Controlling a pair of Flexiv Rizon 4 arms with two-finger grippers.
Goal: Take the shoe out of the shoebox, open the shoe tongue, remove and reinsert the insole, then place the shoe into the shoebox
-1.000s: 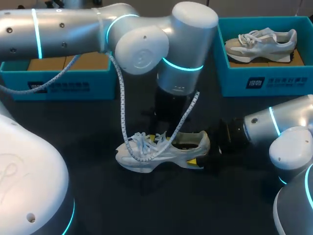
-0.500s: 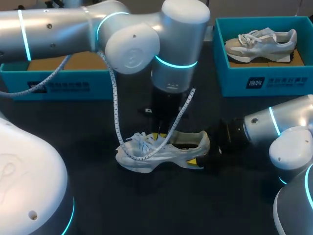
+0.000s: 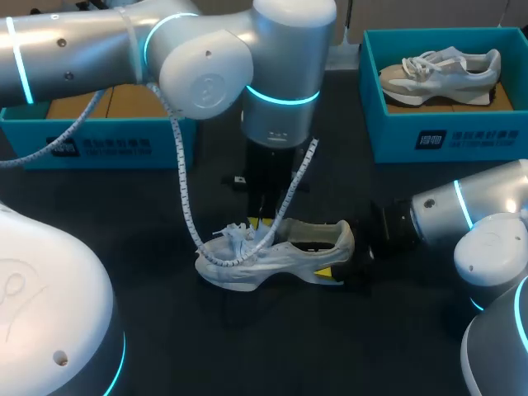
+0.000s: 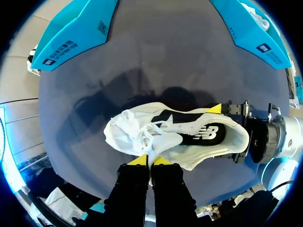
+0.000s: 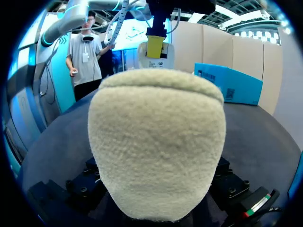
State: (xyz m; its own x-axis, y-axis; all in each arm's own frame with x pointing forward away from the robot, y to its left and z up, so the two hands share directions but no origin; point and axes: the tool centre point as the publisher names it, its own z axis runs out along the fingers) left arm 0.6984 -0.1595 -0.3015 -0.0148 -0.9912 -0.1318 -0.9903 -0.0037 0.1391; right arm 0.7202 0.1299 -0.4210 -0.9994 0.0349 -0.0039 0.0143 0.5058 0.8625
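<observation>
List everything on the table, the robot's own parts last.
sneaker: 1, white and grey, on its sole mid-table, laces loose
second sneaker: 1, white and grey, inside the right shoebox
shoeboxes: 2, teal, at the table's far edge; the left shoebox shows only brown cardboard inside, the right shoebox holds the second sneaker
table: 1, black
left arm: 1, silver with cyan rings, above the sneaker
right arm: 1, silver with cyan rings, low behind the sneaker's heel
left gripper: 1, black with yellow tips, pinched at the sneaker's tongue
right gripper: 1, black with yellow tips, clamped on the sneaker's heel
</observation>
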